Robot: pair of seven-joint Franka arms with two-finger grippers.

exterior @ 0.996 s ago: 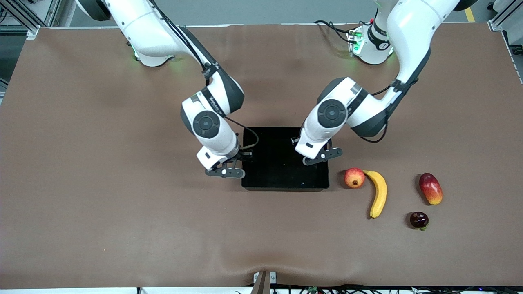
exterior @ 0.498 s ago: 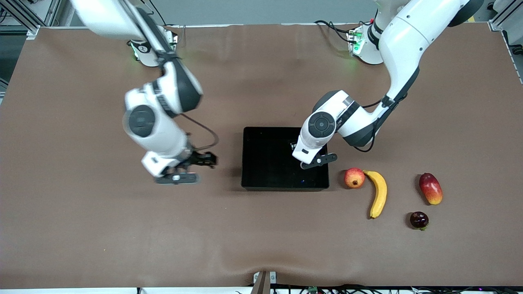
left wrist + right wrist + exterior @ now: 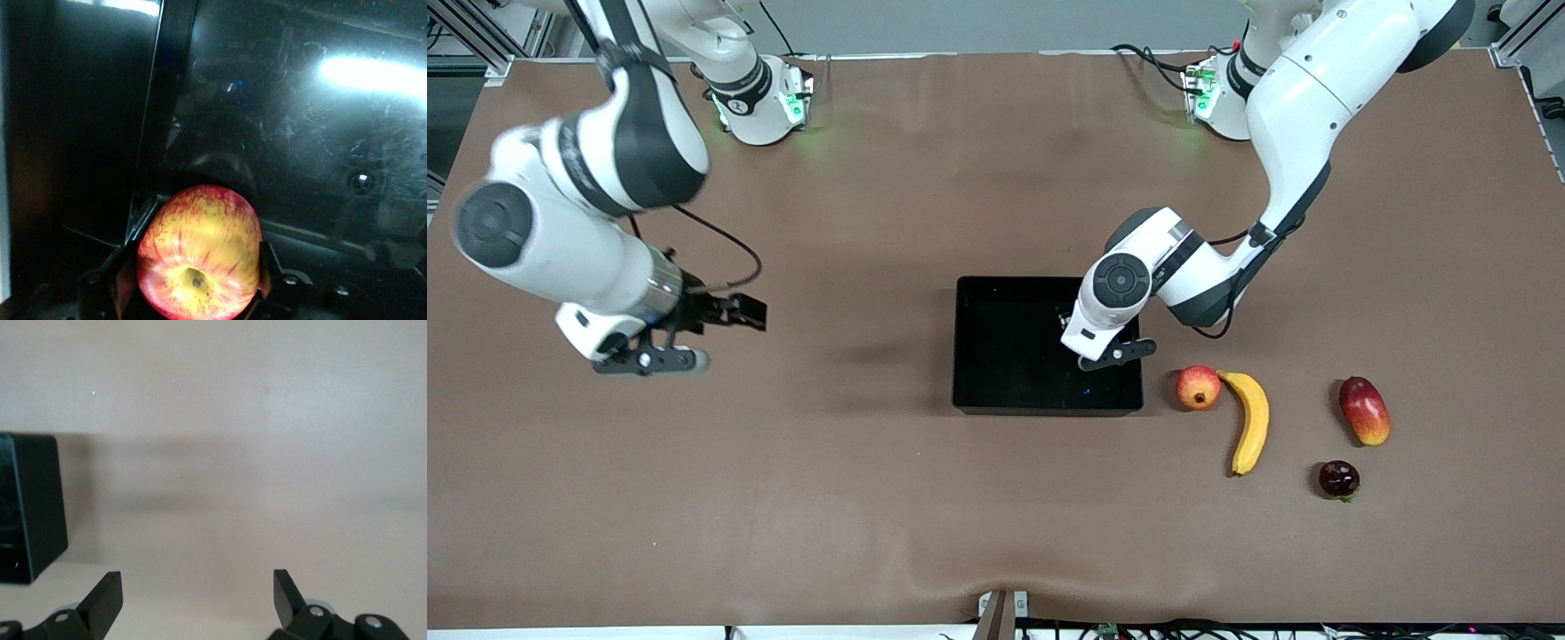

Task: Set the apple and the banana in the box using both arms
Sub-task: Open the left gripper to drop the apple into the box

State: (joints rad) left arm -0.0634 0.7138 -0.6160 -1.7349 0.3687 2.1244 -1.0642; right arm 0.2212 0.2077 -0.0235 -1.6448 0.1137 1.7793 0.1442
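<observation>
Black jaws on the left arm (image 3: 1120,280) press against both sides of the apple (image 3: 198,247), a small round fruit streaked red over yellow with a pale dimple facing the wrist camera. It hangs low inside the box (image 3: 1040,409), a shallow black tray, near the wall at the left arm's end. Nothing else lies in the tray. Just outside that wall sits a reddish round fruit with a dark crown (image 3: 1198,388), touching the top of the banana (image 3: 1252,422), long, curved and plain yellow, on the bench. A mango (image 3: 1364,410) and a small dark fruit (image 3: 1338,478) lie farther toward that end. The right arm (image 3: 543,240) is moving up and away from the box over bare bench at its own end, jaws wide and empty.
</observation>
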